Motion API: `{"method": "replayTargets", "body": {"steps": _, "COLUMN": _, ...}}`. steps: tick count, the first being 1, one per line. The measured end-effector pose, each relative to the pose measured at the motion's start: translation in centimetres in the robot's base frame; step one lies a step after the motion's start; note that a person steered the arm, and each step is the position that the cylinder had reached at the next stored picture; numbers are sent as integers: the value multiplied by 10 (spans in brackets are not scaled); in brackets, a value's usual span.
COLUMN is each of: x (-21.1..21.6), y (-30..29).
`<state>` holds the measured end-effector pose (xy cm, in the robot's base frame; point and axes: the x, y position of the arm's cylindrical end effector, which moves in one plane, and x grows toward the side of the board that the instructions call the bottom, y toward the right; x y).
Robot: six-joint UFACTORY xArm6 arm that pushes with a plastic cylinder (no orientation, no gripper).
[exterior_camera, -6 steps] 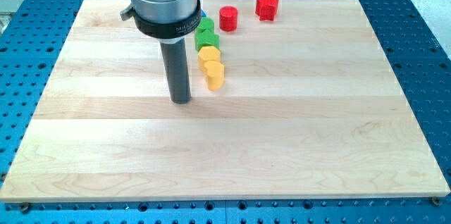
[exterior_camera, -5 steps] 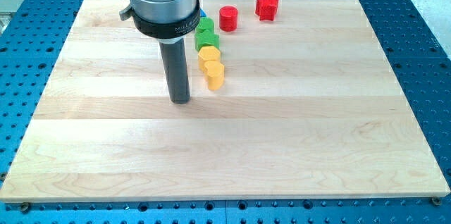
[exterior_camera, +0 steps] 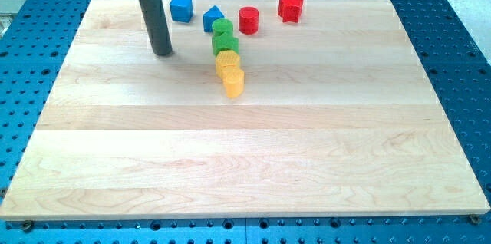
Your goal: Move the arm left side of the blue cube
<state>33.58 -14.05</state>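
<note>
The blue cube (exterior_camera: 181, 8) sits squarish, with no clear long axis, near the tabletop's (exterior_camera: 307, 159) top edge, left of the blue triangular block (exterior_camera: 212, 19). My tip (exterior_camera: 162, 52) rests below-left of it, apart. No claw exists.

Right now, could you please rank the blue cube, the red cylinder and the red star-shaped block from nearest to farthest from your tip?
My tip sits at the board's upper left.
1. Blue cube: just up and right of the tip, apart from it.
2. Red cylinder: farther right, near the top edge.
3. Red star-shaped block: farthest right.
</note>
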Motion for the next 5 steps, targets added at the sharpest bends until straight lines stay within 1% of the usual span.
{"method": "replayTargets", "body": {"steps": 1, "x": -37, "y": -42}}
{"method": "replayTargets", "body": {"steps": 2, "x": -87, "y": -46}}
{"method": "replayTargets", "body": {"steps": 3, "x": -97, "y": -47}}
{"method": "replayTargets", "body": {"steps": 5, "x": -99, "y": -46}}
